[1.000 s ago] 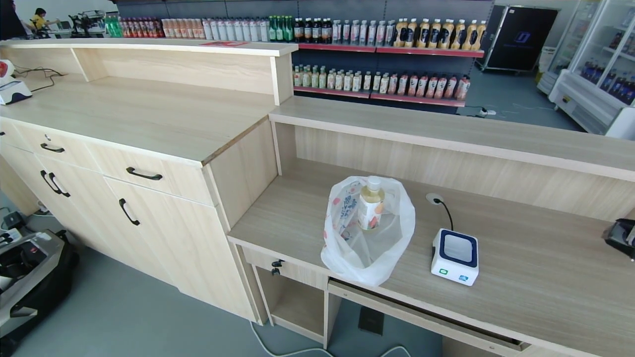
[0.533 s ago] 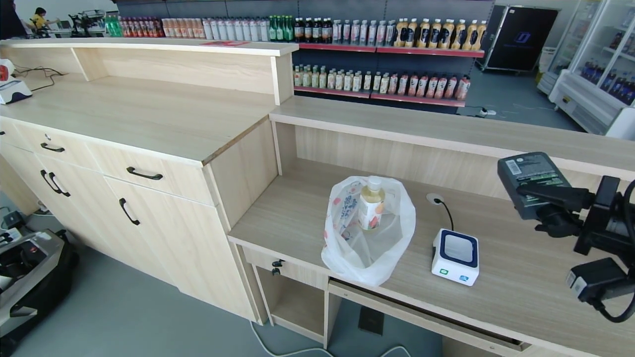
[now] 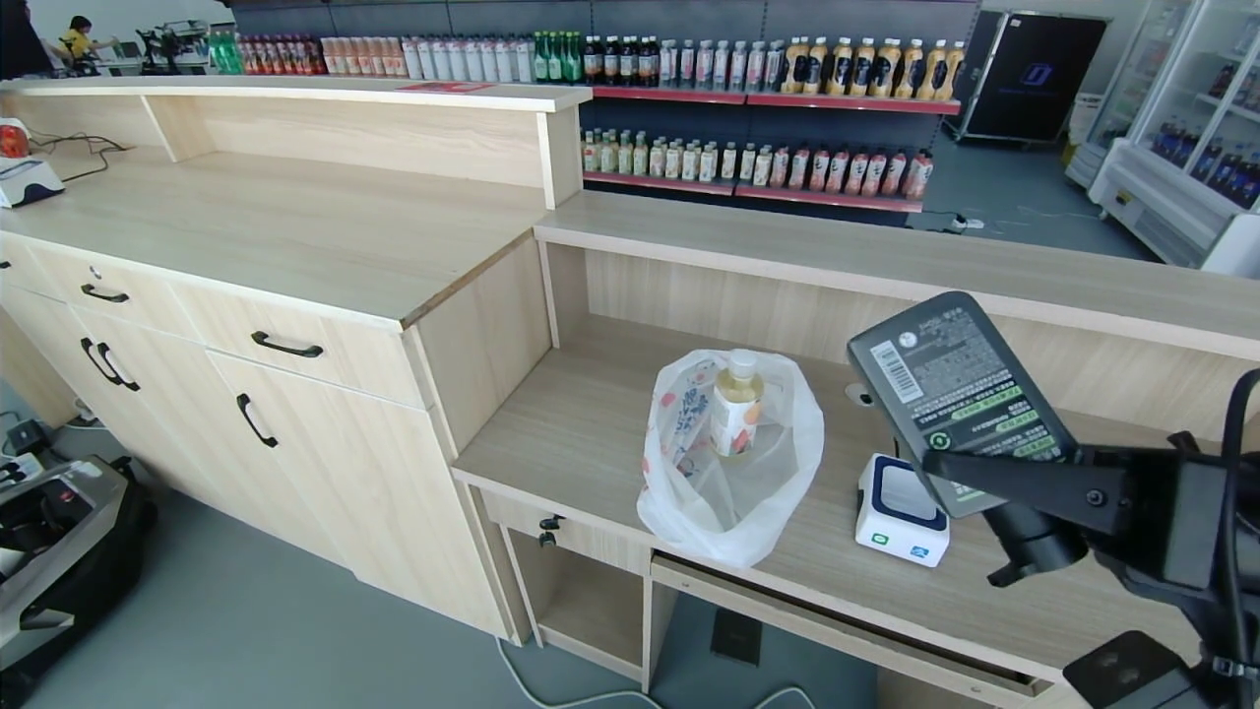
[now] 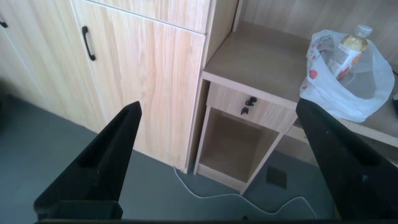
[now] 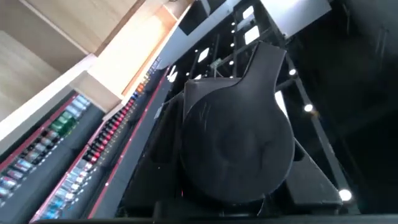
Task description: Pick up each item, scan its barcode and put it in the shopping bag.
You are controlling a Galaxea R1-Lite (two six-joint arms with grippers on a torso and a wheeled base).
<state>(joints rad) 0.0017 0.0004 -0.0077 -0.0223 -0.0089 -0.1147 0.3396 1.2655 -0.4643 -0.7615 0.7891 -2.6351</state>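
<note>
Right gripper (image 3: pixel 970 512) clamps a dark barcoded pack (image 3: pixel 950 379), which we hold tilted above the scanner (image 3: pixel 891 527) near the desk's (image 3: pixel 984 601) front edge; the shopping bag (image 3: pixel 728 502), bottle (image 3: pixel 736 409) inside, stands just beside. Our left gripper (image 4: pixel 217 106) hangs with jaws spread wide.

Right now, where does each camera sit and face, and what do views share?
Head view: on the head, facing down at the counter; right gripper holds a dark package by the scanner.
Left wrist view: above desk height, facing down at the cabinet fronts and floor, the shopping bag at upper right; left gripper open.
Right wrist view: tilted up toward ceiling lights, package close ahead.
Shared: head and left wrist views show the bag.
</note>
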